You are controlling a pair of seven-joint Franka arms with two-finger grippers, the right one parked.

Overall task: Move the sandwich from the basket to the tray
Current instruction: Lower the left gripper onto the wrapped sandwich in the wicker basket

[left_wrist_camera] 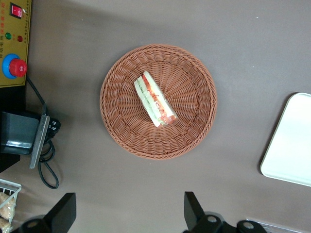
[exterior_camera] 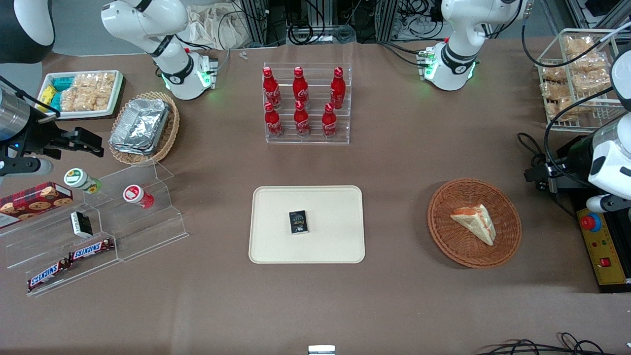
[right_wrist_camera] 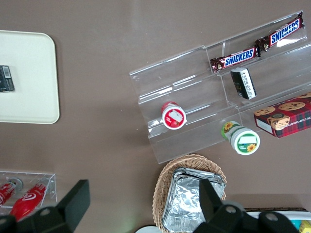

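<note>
The sandwich (exterior_camera: 475, 222) (left_wrist_camera: 154, 99), a white bread wedge with red and green filling, lies in the round reddish-brown basket (exterior_camera: 443, 236) (left_wrist_camera: 194, 131). The cream tray (exterior_camera: 276, 241) (left_wrist_camera: 291, 145) (right_wrist_camera: 29, 63) lies flat at the table's middle, toward the parked arm's end from the basket. My left gripper (exterior_camera: 540, 173) (left_wrist_camera: 129, 213) hangs open and empty well above the table, beside the basket toward the working arm's end. Its two black fingers (left_wrist_camera: 65, 213) stand wide apart over bare tabletop, clear of the basket rim.
A small black packet (exterior_camera: 298, 221) lies on the tray. A rack of red bottles (exterior_camera: 306, 103) stands farther from the camera. A yellow control box (exterior_camera: 604, 246) and cables lie beside the basket. An acrylic snack stand (exterior_camera: 93, 231) and a tan basket of foil containers (exterior_camera: 143, 125) sit toward the parked arm's end.
</note>
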